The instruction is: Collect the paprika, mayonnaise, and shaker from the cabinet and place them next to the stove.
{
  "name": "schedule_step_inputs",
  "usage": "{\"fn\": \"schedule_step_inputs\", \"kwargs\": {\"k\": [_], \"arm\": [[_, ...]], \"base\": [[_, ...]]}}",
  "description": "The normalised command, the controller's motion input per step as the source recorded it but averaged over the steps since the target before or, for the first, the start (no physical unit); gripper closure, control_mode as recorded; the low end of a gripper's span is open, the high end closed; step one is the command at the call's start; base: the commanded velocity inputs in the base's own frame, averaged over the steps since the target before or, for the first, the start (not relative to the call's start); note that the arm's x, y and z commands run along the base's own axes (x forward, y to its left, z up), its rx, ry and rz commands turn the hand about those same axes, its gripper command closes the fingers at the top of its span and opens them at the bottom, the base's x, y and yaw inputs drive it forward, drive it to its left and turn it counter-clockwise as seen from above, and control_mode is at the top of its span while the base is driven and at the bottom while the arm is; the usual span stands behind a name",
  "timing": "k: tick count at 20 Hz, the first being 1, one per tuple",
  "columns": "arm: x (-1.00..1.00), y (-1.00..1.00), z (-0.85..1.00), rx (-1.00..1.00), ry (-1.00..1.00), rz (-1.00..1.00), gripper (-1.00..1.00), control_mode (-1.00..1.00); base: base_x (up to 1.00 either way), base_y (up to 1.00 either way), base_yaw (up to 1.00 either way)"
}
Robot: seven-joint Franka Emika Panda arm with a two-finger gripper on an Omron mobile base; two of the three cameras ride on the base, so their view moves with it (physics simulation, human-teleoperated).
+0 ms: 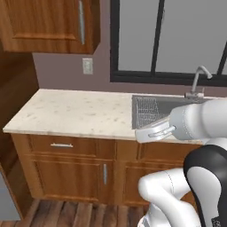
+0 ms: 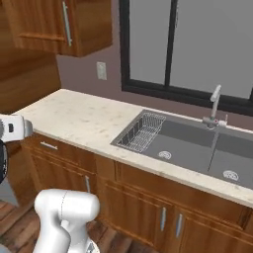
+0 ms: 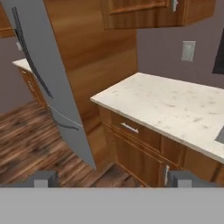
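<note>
Reaching the closed cabinet [image 1: 48, 24] at eleven o'clock comes first; its silver bar handle [image 1: 81, 21] sits right of centre. The gripper [image 3: 113, 178] hangs empty, jaws apart, low before the counter [image 1: 75, 111]; approach square.

A pale speckled bench [image 2: 84, 121] runs from the left toward the lower right of the frame, with a grey double sink [image 2: 192, 148] set into it. A wire rack [image 2: 143, 131] sits in the left basin, below a dark-framed window [image 2: 188, 49]. The cabinet [image 2: 59, 24] hangs closed at upper left.
</note>
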Motion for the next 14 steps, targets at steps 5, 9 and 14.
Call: {"fn": "schedule_step_inputs", "kwargs": {"k": [5, 9, 14], "arm": [[0.0, 0.0, 0.0, 0.0, 0.0, 0.0, -1.0, 1.0], [0.0, 0.0, 0.0, 0.0, 0.0, 0.0, -1.0, 1.0], [0.0, 0.0, 0.0, 0.0, 0.0, 0.0, -1.0, 1.0]], "base": [[0.17, 1.0, 0.1], [0.0, 1.0, 0.14], [-0.03, 1.0, 0.15]]}}
